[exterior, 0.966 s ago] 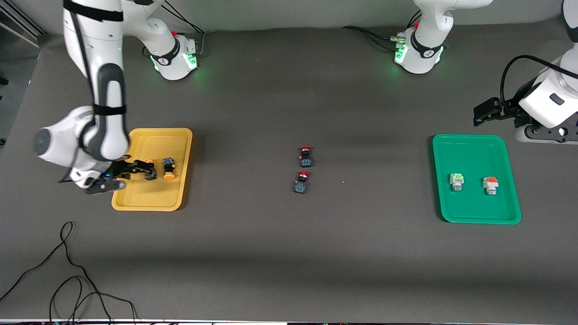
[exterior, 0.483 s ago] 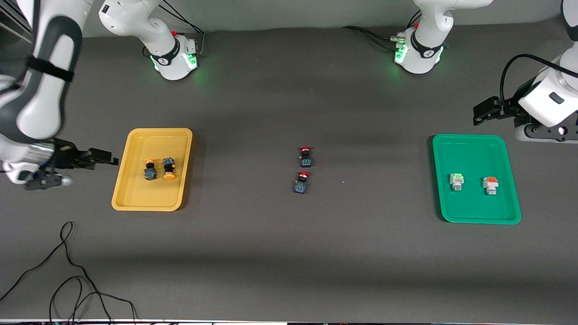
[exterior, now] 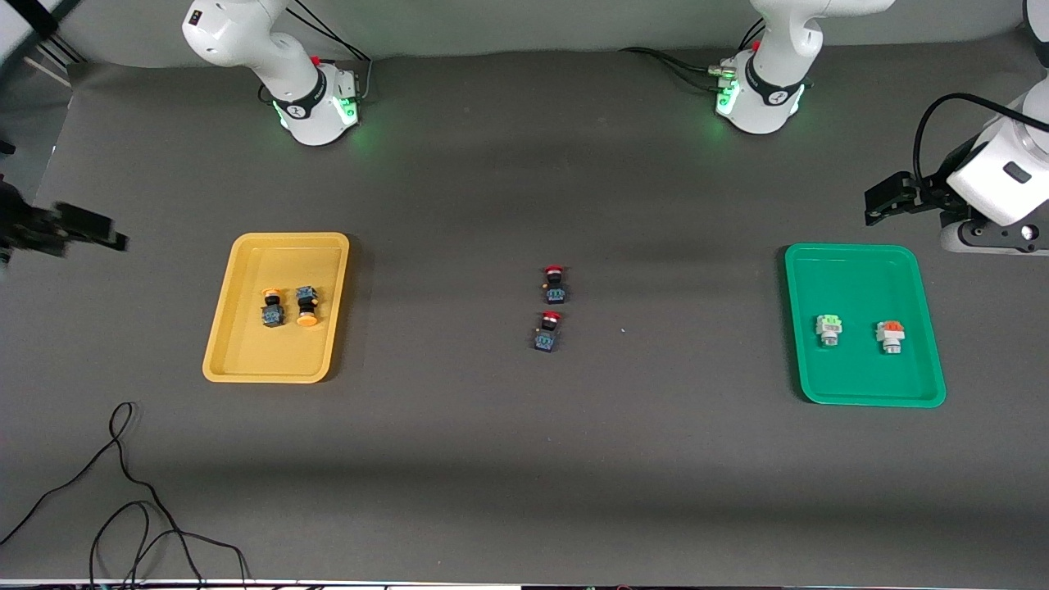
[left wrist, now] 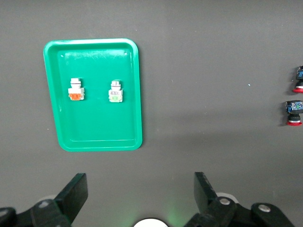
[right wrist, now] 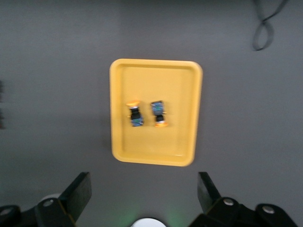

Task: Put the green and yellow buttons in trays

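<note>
Two orange-yellow-capped buttons lie side by side in the yellow tray; the right wrist view shows them too in that tray. A pale-green-topped white button and an orange-topped white button lie in the green tray; the left wrist view shows them in that tray. My right gripper is open and empty, high at the right arm's end of the table. My left gripper is open and empty, raised at the left arm's end.
Two red-capped black-and-blue switches lie on the dark mat mid-table between the trays, and show in the left wrist view. A black cable loops on the mat toward the front camera at the right arm's end.
My right gripper has let go of a yellow button in the yellow tray, then risen and drawn away toward the right arm's end. The left arm has barely moved.
</note>
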You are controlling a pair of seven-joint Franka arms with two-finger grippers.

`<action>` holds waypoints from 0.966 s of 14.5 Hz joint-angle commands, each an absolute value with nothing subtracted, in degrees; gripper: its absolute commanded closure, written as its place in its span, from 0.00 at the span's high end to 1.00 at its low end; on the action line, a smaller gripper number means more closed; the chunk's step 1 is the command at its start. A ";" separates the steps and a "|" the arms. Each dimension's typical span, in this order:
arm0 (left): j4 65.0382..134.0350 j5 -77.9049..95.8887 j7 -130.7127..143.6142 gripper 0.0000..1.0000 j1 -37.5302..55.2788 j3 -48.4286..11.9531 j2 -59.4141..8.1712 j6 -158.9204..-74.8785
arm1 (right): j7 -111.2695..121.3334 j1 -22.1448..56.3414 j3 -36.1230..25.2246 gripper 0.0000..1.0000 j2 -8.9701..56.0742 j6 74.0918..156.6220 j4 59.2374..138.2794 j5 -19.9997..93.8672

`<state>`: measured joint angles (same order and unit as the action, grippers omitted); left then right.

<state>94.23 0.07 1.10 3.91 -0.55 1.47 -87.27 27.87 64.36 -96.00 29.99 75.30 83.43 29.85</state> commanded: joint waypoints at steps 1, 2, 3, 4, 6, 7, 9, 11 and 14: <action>93.17 -0.70 0.62 1.00 4.48 -0.09 1.50 -86.22 | 26.45 63.02 -95.45 0.99 30.15 73.57 78.75 25.84; 93.16 -0.79 0.62 1.00 4.48 -0.09 1.41 -86.22 | 26.46 63.02 -95.28 0.99 29.97 73.56 78.75 25.93; 93.16 -0.70 0.62 1.00 4.57 -0.09 1.32 -86.22 | 26.46 63.02 -95.27 0.99 29.97 73.56 79.10 26.28; 93.16 -0.70 0.62 1.00 4.57 -0.09 1.32 -86.22 | 26.28 63.10 -94.75 0.99 30.06 73.56 78.93 26.63; 93.08 -0.70 0.70 1.00 4.57 -0.09 1.32 -86.31 | 22.18 63.98 -94.13 0.99 30.41 73.56 78.49 26.81; 93.08 -0.70 0.70 1.00 4.48 -0.09 1.32 -86.31 | 18.41 64.07 -93.00 0.99 30.15 73.56 78.14 26.89; 92.64 -0.70 0.70 1.00 4.48 -0.09 1.14 -86.40 | 11.81 63.72 -90.98 0.99 30.15 73.56 75.77 27.33; 92.72 -0.70 0.70 1.00 4.57 -0.09 1.14 -86.48 | 8.36 63.20 -90.53 0.99 30.15 73.56 75.59 29.96; 92.64 -0.70 0.70 1.00 4.66 -0.09 1.14 -86.49 | -0.06 63.02 -90.53 0.99 29.97 73.56 75.59 31.89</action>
